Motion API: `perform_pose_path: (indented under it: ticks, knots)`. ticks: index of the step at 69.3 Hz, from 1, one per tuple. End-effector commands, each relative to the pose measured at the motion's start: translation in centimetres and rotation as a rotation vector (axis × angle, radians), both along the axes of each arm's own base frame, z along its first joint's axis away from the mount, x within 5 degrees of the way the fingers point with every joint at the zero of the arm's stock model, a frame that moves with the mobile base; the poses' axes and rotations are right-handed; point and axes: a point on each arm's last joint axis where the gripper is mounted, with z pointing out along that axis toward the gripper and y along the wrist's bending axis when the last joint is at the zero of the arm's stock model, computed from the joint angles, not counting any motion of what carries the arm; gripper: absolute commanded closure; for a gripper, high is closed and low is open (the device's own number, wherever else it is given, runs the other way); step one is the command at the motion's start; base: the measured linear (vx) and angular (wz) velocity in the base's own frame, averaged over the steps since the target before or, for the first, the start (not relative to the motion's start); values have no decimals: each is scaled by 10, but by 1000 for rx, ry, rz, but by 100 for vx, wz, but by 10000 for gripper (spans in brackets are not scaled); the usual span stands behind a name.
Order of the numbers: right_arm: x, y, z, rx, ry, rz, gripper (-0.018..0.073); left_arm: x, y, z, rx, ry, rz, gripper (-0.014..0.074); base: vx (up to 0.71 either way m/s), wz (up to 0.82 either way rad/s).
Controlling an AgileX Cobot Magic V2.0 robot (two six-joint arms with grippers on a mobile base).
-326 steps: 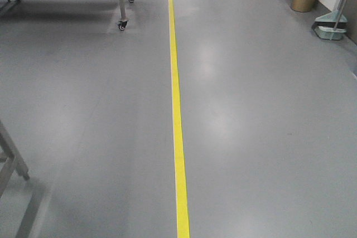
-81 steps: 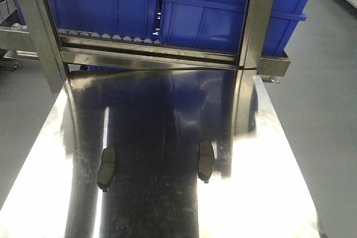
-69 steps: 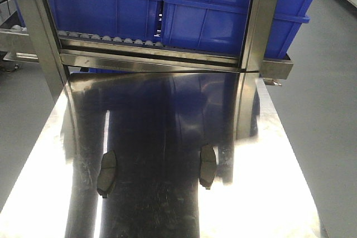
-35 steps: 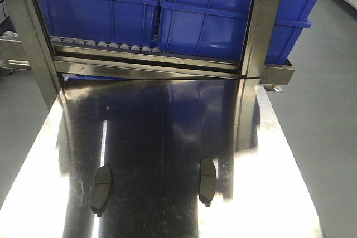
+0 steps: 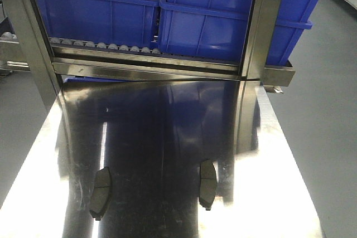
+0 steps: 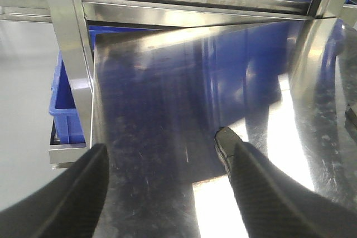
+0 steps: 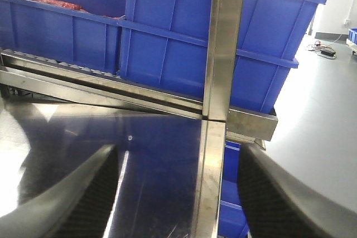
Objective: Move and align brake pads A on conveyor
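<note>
Steel table [image 5: 279, 193] below blue bins [image 5: 206, 20], two brake pads [image 5: 208, 175] apart — left claw [image 6: 167, 204], right claw [image 7: 175, 204] both wide

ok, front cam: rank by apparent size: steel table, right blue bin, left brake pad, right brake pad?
1. steel table
2. right blue bin, partly cut off by the frame and a post
3. left brake pad and right brake pad: they look alike, so no ranking between them

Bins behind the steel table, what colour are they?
The bins are blue, clearest in the front view.
</note>
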Motion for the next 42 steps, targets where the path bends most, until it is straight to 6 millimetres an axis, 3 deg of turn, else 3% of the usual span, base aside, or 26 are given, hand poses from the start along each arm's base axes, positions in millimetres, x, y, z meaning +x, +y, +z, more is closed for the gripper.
perform_pose_path:
  ticks: [1, 42]
  knots:
    - [1, -1, 14, 2, -89, -11, 106, 2, -1, 14, -26, -84, 1, 150, 0, 0]
    - [1, -1, 14, 2, -89, -11, 106, 2, -1, 14, -26, -84, 1, 150, 0, 0]
